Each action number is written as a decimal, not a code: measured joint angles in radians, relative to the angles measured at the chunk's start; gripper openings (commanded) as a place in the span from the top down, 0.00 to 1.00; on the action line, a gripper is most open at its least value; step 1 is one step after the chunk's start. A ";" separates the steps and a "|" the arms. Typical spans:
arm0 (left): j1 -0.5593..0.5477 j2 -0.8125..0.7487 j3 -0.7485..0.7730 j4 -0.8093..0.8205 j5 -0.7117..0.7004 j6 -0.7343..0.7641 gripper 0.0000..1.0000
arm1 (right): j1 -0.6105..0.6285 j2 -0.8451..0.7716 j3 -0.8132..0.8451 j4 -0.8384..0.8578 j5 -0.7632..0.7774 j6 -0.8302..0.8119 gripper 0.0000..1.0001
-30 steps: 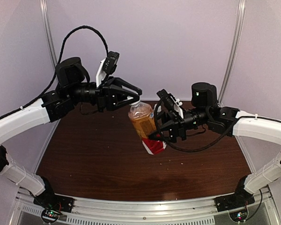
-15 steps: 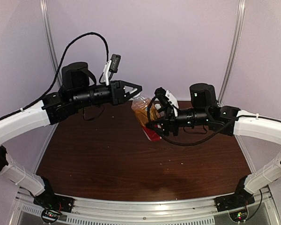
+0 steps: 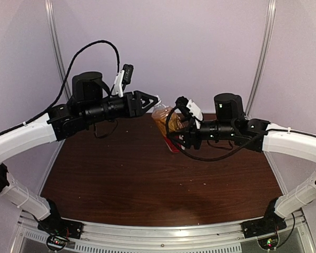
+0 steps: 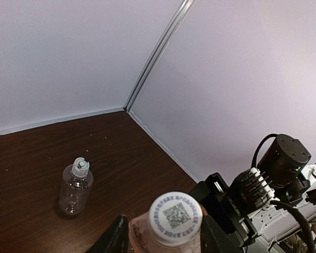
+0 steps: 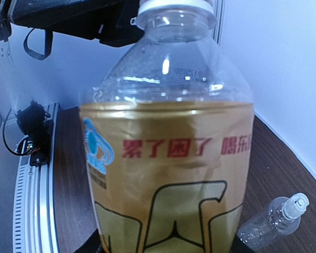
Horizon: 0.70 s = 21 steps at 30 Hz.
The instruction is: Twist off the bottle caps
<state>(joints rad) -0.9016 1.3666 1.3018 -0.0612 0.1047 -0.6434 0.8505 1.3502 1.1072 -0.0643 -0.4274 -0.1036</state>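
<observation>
Bottle cap (image 4: 175, 217) sits between left jaws, bottle (image 5: 168, 158) in right jaws.

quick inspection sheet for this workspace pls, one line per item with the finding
surface: dark brown wooden table, no spill seen
job's things: amber bottle tilted between the two arms, amber bottle cap on; clear bottle upright on the table, apart from both arms, clear bottle cap on
clutter: a few pale specks on the wood
grippers: left gripper open, fingers either side of the amber bottle cap; right gripper shut on the amber bottle's body
cables: black cable arcs over the left arm; cable loop hangs under the right wrist
surroundings: plain pale walls, metal corner strips
</observation>
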 measured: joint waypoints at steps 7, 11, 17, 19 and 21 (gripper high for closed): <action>0.014 0.000 0.003 0.007 0.061 0.040 0.27 | 0.000 -0.006 -0.014 0.017 -0.096 -0.004 0.69; 0.026 -0.003 0.003 0.011 0.106 0.072 0.16 | 0.000 -0.011 -0.019 0.020 -0.153 -0.003 0.69; 0.050 -0.036 0.003 0.016 0.225 0.151 0.11 | 0.000 -0.015 -0.019 0.032 -0.249 0.005 0.68; 0.059 -0.049 0.003 0.025 0.288 0.183 0.11 | 0.000 -0.015 -0.019 0.031 -0.301 0.010 0.68; 0.067 -0.057 0.003 0.045 0.362 0.211 0.11 | 0.000 -0.015 -0.017 0.031 -0.346 0.021 0.68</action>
<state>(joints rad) -0.8345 1.3098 1.3052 -0.0158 0.4671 -0.4328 0.8509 1.3354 1.0904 -0.0330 -0.7731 -0.0822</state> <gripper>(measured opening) 0.892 0.500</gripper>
